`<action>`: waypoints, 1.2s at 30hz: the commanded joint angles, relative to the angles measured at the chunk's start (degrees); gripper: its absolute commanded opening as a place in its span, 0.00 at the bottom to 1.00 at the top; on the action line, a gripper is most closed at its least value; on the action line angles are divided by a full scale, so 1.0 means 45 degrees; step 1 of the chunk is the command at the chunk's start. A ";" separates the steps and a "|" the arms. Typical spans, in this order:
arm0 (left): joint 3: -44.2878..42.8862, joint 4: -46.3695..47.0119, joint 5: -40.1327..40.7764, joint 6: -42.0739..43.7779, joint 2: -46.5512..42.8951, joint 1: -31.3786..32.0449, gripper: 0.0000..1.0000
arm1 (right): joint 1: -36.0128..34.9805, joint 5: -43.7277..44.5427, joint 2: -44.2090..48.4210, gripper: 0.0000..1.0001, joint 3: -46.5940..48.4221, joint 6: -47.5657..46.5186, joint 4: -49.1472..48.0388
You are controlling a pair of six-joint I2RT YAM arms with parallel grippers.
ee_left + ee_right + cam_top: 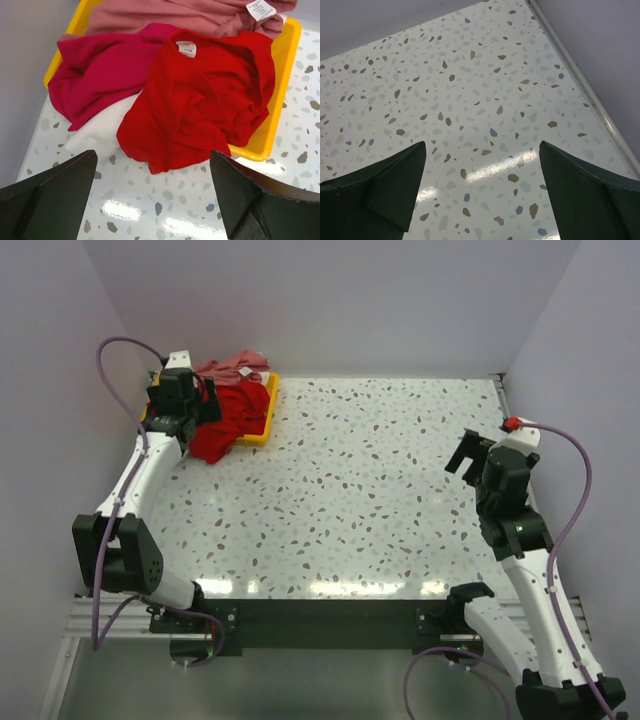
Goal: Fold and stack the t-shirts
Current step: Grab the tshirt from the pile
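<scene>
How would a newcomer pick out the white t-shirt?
At the far left corner of the speckled table, a yellow tray holds a heap of shirts. On the heap's near side, spilling onto the table, the white t-shirt peeks from under the bright red shirt and the magenta shirt; it is the only uncoloured cloth.

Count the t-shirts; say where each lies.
4. Red shirt on top, spilling over the yellow tray; crimson-magenta shirt beside it, toward the wall; cream-white shirt peeking out beneath both; dusty pink shirt at the tray's far side. More may be hidden.
</scene>
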State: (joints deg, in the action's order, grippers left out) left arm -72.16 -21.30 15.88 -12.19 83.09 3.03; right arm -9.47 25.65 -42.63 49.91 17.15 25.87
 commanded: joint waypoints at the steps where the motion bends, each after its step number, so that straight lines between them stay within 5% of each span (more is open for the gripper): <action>1: -0.1112 0.0377 0.0826 0.0228 0.0967 -0.0067 1.00 | -0.0004 -0.0368 0.0040 0.98 0.0295 0.0076 -0.0123; 10: -0.1660 0.0748 0.0827 0.0227 0.3468 -0.0067 0.96 | -0.0004 -0.0602 -0.0077 0.99 0.0315 0.0076 -0.0143; 12: -0.1582 0.0924 0.0536 0.0208 0.3625 -0.0203 0.89 | -0.0004 -0.0602 -0.0155 0.99 0.0334 0.0057 -0.0143; 18: -0.1425 0.1218 -0.0091 0.0247 0.3937 -0.0418 0.53 | -0.0004 -0.0816 -0.0292 0.99 0.0296 0.0037 -0.0221; 22: -0.1543 0.1042 -0.0247 0.0247 0.3725 -0.0419 0.11 | -0.0023 -0.0914 -0.0312 0.99 0.0276 0.0037 -0.0202; 24: -0.1504 0.1062 -0.0306 0.0266 0.3316 -0.0419 0.02 | -0.0004 -0.0973 -0.0331 0.99 0.0257 0.0057 -0.0201; 32: -0.0743 0.1431 -0.3347 0.0441 0.0758 -0.0361 0.00 | -0.0004 -0.1051 -0.0331 0.98 0.0451 -0.0040 -0.0045; 36: -0.0507 0.1687 -0.5069 0.1358 -0.1235 0.0789 0.00 | -0.0023 -0.0954 -0.0350 0.99 0.0763 -0.0138 0.0169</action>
State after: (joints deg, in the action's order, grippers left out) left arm -74.17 -18.81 2.61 -9.91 84.86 2.37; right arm -9.47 21.50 -44.03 49.95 17.08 26.06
